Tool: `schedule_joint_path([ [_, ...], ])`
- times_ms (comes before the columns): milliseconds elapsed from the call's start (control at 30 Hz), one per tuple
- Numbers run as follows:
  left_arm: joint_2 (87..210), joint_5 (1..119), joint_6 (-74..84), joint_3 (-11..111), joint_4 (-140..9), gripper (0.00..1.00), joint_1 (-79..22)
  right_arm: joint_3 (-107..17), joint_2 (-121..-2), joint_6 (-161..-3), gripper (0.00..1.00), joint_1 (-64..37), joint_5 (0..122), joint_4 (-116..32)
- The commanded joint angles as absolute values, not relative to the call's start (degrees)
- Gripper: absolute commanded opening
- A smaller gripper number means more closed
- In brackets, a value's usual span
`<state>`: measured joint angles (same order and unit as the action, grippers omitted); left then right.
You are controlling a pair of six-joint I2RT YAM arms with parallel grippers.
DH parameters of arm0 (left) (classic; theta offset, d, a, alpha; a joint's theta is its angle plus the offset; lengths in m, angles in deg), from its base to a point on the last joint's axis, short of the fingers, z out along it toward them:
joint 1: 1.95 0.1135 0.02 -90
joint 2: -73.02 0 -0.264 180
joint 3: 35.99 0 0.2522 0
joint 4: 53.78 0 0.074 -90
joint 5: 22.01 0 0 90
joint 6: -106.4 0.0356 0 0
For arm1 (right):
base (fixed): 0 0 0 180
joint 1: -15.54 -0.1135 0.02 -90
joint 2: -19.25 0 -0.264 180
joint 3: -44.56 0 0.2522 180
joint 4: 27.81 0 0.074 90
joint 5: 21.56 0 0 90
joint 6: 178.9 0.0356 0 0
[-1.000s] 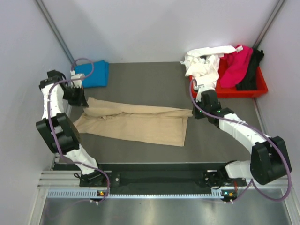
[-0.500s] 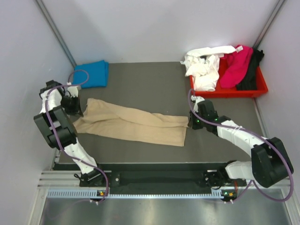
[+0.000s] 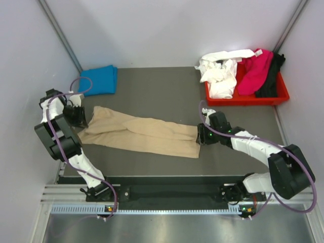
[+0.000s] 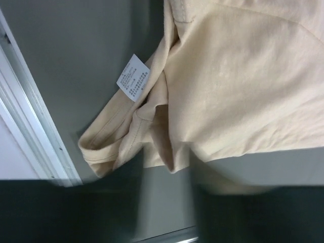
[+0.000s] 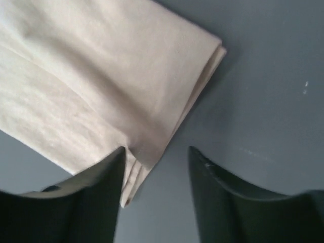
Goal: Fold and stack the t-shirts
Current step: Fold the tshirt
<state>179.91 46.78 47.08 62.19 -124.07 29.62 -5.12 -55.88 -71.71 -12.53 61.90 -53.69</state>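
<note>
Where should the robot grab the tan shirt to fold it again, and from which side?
Probably at its short ends. The tan t-shirt lies as a long flat strip, so the right gripper comes from the right onto the stacked hem corner, and the left gripper from the left at the collar end.

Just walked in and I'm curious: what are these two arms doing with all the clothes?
Two robot arms are working on a tan t-shirt stretched long across the table. The left gripper is at its left end; the right gripper, fingers open, sits at the folded right end. A blue t-shirt lies folded in the far left corner. A white shirt, a magenta one and a black one are heaped in a red tray.
</note>
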Motion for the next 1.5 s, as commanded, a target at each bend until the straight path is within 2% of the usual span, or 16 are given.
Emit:
schedule_joint_path([
  [0, 180.8, 44.4, 50.8, 64.5, -127.2, 0.54, 30.0, -8.5, -53.9, -73.3, 0.57, -13.2, 61.8, -58.0],
  [33, 180.2, 43.9, 51.5, 65.1, -127.8, 0.63, 30.0, -9.0, -51.4, -73.7, 0.66, -12.9, 63.5, -58.6],
  [133, 178.8, 42.9, 50.7, 68.9, -127.2, 0.74, 30.0, -10.7, -47.6, -74.5, 0.74, -11.0, 63.0, -57.5],
  [300, 182.0, 43.5, 43.2, 70.9, -119.6, 0.78, 25.7, -16.9, -58.3, -77.3, 0.69, -8.6, 63.3, -55.5],
  [333, 182.9, 43.4, 42.9, 71.0, -119.1, 0.92, 24.5, -17.7, -60.0, -77.8, 0.65, -8.2, 61.8, -54.8],
  [433, 185.1, 44.6, 41.0, 70.3, -115.1, 0.99, 20.4, -20.3, -65.9, -78.8, 0.63, -7.2, 61.7, -52.6],
  [533, 187.1, 49.5, 38.6, 70.1, -108.0, 0.99, 17.8, -22.1, -70.8, -79.8, 0.64, -6.7, 60.0, -51.5],
  [700, 195.2, 54.4, 36.0, 76.6, -108.8, 0.99, 17.5, -22.9, -75.5, -80.1, 0.63, -6.3, 58.6, -50.3],
  [867, 197.8, 52.4, 36.7, 75.3, -108.9, 0.99, 15.1, -21.1, -76.4, -79.7, 0.51, -5.9, 57.2, -48.8],
  [1000, 199.7, 52.8, 36.7, 74.1, -109.1, 0.84, 15.0, -20.1, -76.1, -78.8, 0.28, -5.1, 55.4, -48.2],
  [1033, 199.8, 52.3, 36.9, 74.1, -109.2, 0.64, 15.1, -19.8, -75.9, -78.7, 0.19, -5.0, 55.0, -48.2],
  [1100, 199.9, 49.3, 37.4, 74.1, -109.9, 0.40, 15.0, -18.9, -74.7, -78.3, 0.10, -4.9, 54.8, -48.6],
  [1133, 199.8, 48.2, 37.5, 74.0, -110.1, 0.04, 14.8, -18.0, -74.4, -78.0, 0.04, -4.8, 54.8, -49.0],
  [1167, 199.4, 47.5, 37.6, 73.9, -110.1, 0.00, 14.4, -17.5, -73.7, -77.6, 0.01, -4.8, 54.8, -49.5],
  [1300, 197.9, 45.1, 39.4, 73.6, -109.7, 0.00, 10.0, -12.3, -69.4, -73.0, 0.00, -4.7, 54.1, -49.7],
  [1467, 202.2, 50.3, 37.4, 81.6, -108.7, 0.00, -0.7, -3.8, -63.3, -66.7, 0.00, -4.7, 55.1, -51.9],
])
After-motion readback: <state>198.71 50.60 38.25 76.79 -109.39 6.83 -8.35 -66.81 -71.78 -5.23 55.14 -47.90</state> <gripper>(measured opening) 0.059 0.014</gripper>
